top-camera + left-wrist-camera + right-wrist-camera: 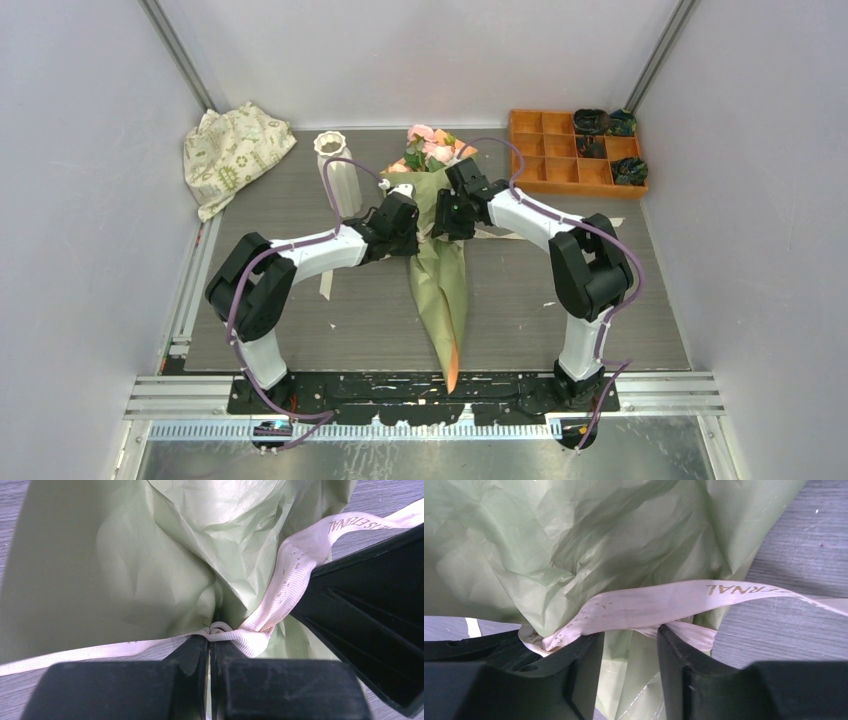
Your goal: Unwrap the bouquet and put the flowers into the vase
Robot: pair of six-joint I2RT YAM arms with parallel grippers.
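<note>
Evidently the left pincer [210,642] pinches the ribbon [295,565] knot as anchor while the right pincer [629,634], spread, seemingly straddles a loop.

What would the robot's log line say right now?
left end effector: shut on ribbon | right end effector: open at ribbon | bouquet: wrapped, lying flat | vase: upright

tied bouquet [440,270] flat near upright white vase [338,180]
</note>
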